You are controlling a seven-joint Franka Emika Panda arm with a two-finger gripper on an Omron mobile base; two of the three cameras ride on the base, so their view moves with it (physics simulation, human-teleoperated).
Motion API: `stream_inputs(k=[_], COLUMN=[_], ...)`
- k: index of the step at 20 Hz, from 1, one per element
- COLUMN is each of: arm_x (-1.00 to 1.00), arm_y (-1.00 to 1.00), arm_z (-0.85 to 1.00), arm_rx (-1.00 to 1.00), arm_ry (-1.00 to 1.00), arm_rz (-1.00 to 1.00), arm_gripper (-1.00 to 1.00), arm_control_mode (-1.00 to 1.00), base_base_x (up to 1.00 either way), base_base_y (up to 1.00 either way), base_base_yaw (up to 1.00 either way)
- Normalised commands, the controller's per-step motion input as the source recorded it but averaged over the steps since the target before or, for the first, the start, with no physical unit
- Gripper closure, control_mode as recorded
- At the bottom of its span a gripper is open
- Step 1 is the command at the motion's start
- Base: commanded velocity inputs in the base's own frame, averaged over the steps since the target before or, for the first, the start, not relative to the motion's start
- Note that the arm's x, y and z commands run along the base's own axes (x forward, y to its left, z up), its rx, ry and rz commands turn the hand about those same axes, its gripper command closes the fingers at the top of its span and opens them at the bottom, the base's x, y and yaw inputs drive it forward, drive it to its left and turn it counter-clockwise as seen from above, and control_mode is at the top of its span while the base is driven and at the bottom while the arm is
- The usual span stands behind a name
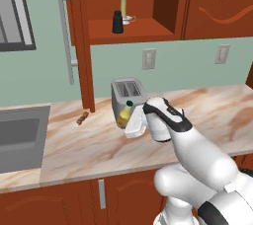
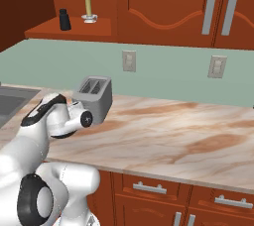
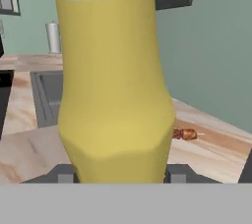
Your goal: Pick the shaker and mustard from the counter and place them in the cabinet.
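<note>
My gripper (image 1: pixel 127 120) is shut on the mustard (image 1: pixel 124 115), a yellow bottle with a green cap, just in front of the toaster. In the hand view the mustard (image 3: pixel 113 85) stands upright between my two dark fingertips (image 3: pixel 64 175). Whether its base touches the counter (image 1: pixel 99 145) I cannot tell. The black shaker (image 1: pixel 117 22) stands on the shelf of the open cabinet (image 1: pixel 148 31), above and behind my hand. From the right it is the shaker (image 2: pixel 64 19) at the left end of the shelf.
A silver toaster (image 1: pixel 127 95) stands right behind the bottle. A pale candle in a white holder (image 1: pixel 124 8) sits beside the shaker. A sink (image 1: pixel 20 137) lies to the left and a small brown skewer (image 1: pixel 82 117) near it. The cabinet door's bar handle (image 1: pixel 66 26) hangs left of the niche.
</note>
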Motion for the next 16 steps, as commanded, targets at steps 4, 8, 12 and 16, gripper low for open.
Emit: stream_inputs(k=[4, 8, 12, 16], arm_x=[-0.05, 0.0, 0.0, 0.0], arm_y=[0.07, 0.0, 0.0, 0.0], arm_z=[0.6, 0.78, 0.77, 0.71], arm_rx=[0.0, 0.0, 0.0, 0.0], arm_ry=[0.0, 0.0, 0.0, 0.0], arm_rz=[-0.12, 0.0, 0.0, 0.0], arm_gripper=[1.0, 1.0, 1.0, 1.0], arm_control_mode=[-1.0, -1.0, -1.0, -1.0], base_base_x=[0.0, 0.0, 0.0, 0.0], base_base_y=[0.0, 0.0, 0.0, 0.0], base_base_yaw=[0.0, 0.0, 0.0, 0.0])
